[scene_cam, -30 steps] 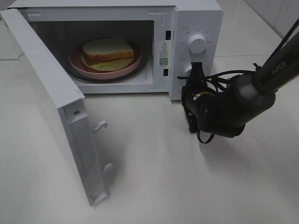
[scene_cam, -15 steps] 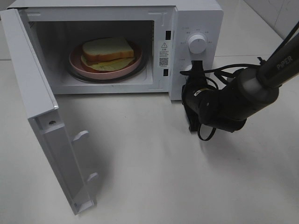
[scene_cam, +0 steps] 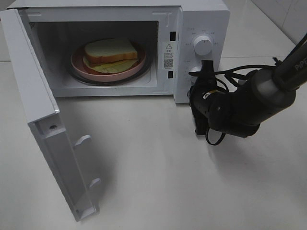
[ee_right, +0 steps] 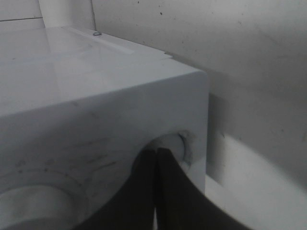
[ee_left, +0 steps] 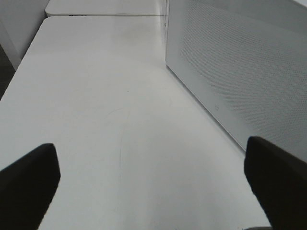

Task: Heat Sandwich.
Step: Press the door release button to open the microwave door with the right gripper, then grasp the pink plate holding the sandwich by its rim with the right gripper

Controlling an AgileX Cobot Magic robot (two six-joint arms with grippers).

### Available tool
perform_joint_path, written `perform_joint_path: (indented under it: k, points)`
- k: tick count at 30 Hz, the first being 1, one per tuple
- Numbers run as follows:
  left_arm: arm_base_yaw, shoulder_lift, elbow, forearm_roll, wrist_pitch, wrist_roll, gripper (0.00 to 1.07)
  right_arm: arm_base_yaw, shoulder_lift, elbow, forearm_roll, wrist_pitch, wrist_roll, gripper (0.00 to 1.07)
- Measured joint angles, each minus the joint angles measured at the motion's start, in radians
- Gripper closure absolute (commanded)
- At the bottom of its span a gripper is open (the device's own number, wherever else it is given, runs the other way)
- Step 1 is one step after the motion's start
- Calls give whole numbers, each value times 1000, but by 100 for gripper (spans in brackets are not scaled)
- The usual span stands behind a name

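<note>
The microwave (scene_cam: pixel 201 19) is cropped at the frame's top edge. Its lower knob (scene_cam: pixel 194 71) sits mostly hidden behind the right arm's fingers (scene_cam: pixel 207 72). Panel lettering is too small to read.

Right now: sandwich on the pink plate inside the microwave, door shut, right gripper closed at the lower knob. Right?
No: the door is open, swung out to the left, as the exterior high view shows. The rest holds: sandwich on the pink plate inside the microwave, right gripper closed at the lower knob.
</note>
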Motion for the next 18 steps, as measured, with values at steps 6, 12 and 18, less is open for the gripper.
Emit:
perform_joint_path:
  k: [6, 12, 18]
  points:
    - [0, 0, 0, 0, 0, 0, 4, 10, -47, 26, -42, 26, 13, 107]
    - [0, 0, 0, 0, 0, 0, 4, 12, -94, 64, -60, 54, 13, 107]
    - [0, 0, 0, 0, 0, 0, 4, 12, -182, 125, -66, 143, -29, 106]
